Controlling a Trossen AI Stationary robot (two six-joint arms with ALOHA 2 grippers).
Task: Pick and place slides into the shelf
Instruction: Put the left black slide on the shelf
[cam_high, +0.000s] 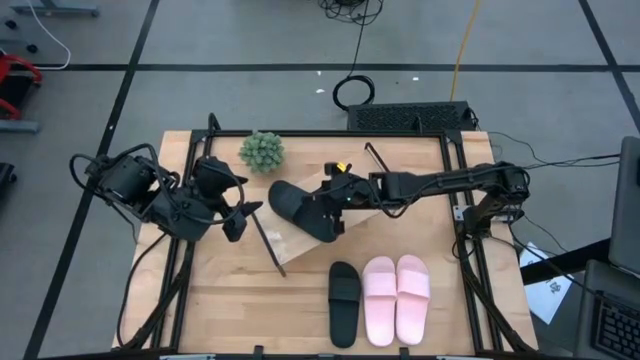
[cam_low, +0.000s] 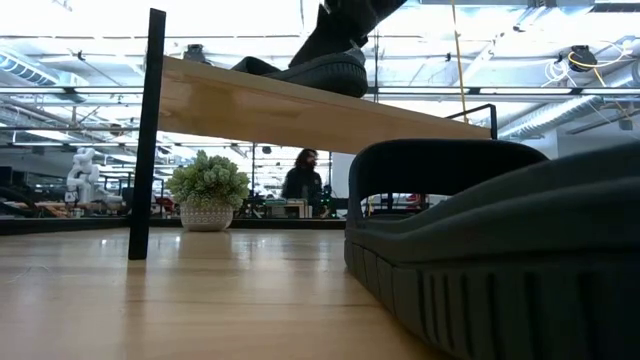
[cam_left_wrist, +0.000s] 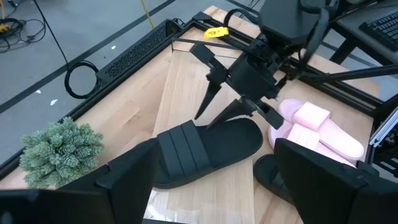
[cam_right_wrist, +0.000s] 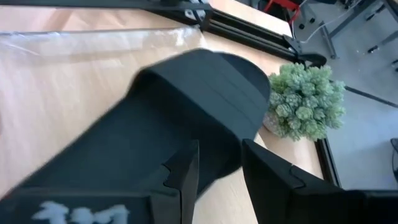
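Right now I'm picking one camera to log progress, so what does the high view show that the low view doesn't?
Only the high view: the pink pair, the left arm, the left end effector waiting open.
Only the low view: a person behind.
Both: the right end effector at the black slide on the shelf, the shelf, the second black slide, the plant.

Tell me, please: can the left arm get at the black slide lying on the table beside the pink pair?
Probably not easily. The black slide on the table lies past the shelf, whose wire end frame stands between it and the open left gripper. The arm would likely have to reach over or around it.
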